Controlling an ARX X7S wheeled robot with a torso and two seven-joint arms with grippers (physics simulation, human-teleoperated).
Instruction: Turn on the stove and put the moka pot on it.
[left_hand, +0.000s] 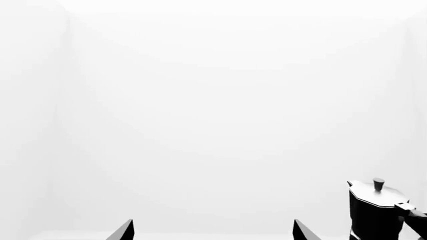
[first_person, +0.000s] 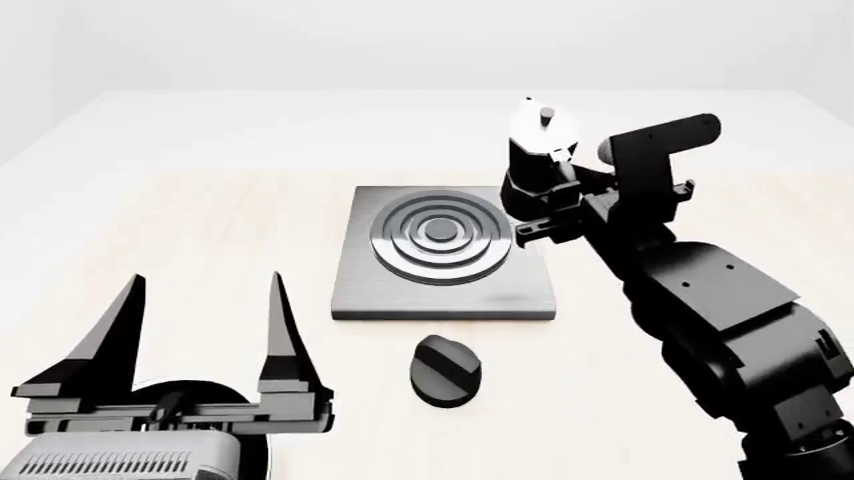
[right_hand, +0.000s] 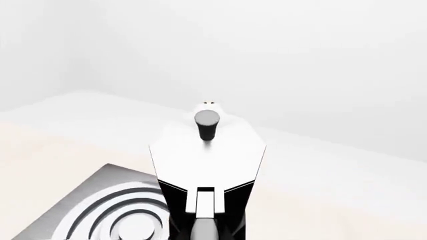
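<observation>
1. Nearest the left wrist camera, my left gripper (left_hand: 213, 231) shows two spread fingertips, holding nothing; the moka pot (left_hand: 375, 210) stands off to one side.
2. Head view: my right gripper (first_person: 545, 205) reaches the pot's handle at the stove (first_person: 445, 252) plate's far right corner; whether it clamps, I cannot tell. The knob (first_person: 445, 369) lies just before the plate.
3. Right wrist: the pot fills the centre, burner rings beside it.

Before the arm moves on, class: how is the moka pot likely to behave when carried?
The moka pot looks rigid and faceted, so it probably won't flex or roll. Tall on a narrow base, it may tip if nudged. Held at its handle by the right claw, it might swing.
</observation>
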